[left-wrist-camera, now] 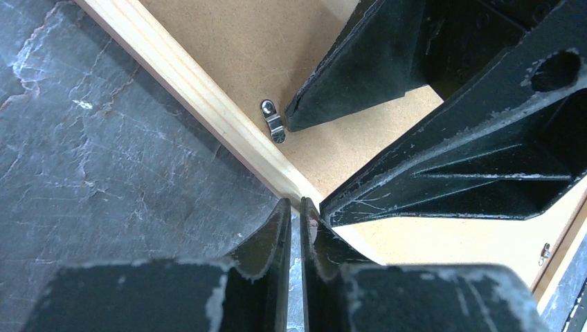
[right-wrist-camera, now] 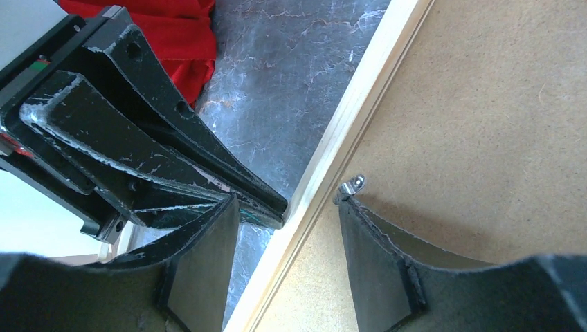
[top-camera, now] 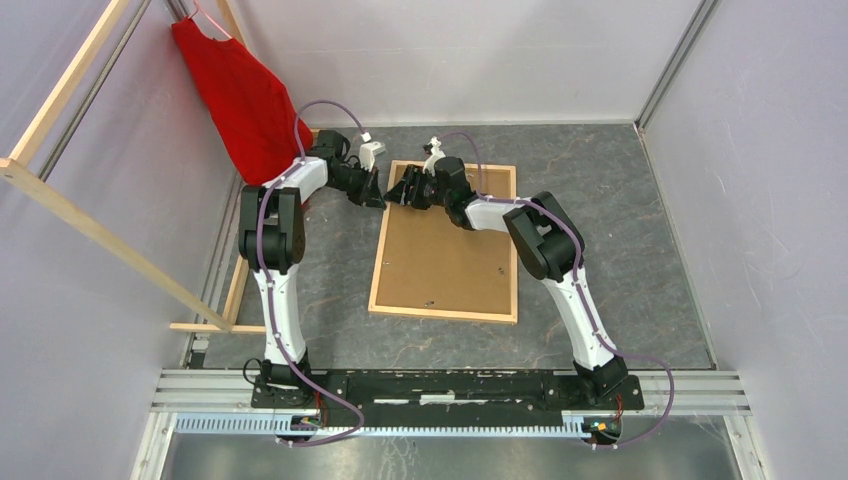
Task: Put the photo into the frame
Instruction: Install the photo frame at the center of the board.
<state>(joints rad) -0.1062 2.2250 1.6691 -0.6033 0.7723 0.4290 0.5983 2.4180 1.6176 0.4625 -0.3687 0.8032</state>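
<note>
Frame (top-camera: 445, 313) lay face down on the desk (top-camera: 600, 200), backing board (top-camera: 445, 250) in, long axis running away from my bases. Right jaws (right-wrist-camera: 287, 200) stood open astride its left rail by a metal clip (right-wrist-camera: 353, 184). Left jaws (left-wrist-camera: 295, 204) were almost closed outside that rail, visibly holding nothing. Photo not seen.

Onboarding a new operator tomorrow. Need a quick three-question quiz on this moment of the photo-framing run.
1. True or false: the photo is in plain sight in these views.
2. What faces up inside the frame? A) the photo B) brown backing board C) nothing, it is hollow
3. Which gripper's fingers stand apart, straddling the frame's rail beside the metal tab?
Key: 1 false. 2 B. 3 the right gripper; the left gripper is shut.
</note>
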